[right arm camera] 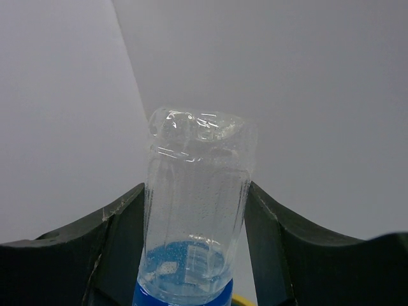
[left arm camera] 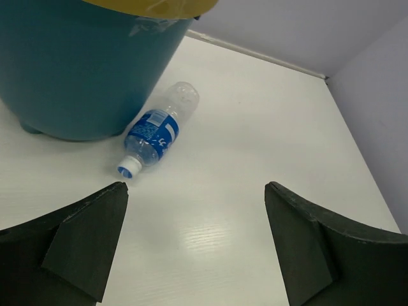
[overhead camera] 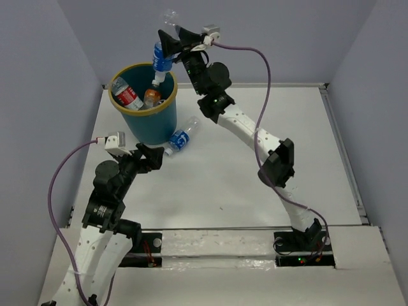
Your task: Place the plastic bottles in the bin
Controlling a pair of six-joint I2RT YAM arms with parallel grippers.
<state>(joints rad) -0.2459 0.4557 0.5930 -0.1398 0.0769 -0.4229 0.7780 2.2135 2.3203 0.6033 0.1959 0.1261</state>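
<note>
The right end effector [overhead camera: 167, 46] is clamping a blue-labelled bottle [overhead camera: 162, 62] above the bin [overhead camera: 150, 124], cap down, long axis near vertical. The left end effector [overhead camera: 155, 157] is gaping wide near a second bottle [left arm camera: 153, 134], which is lying on the desk [overhead camera: 255, 185] just right of the bin, cap pointing near-left. Likely light, thin-walled, slick; gripping across the label looks best.

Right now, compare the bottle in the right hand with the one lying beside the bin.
The held bottle, clamped in the right hand, hangs cap-down over the bin; the table bottle lies on its side beside the bin's base. The held bottle is gripped; the table bottle is free, ahead of the open left hand. Both are clear with blue labels.
</note>
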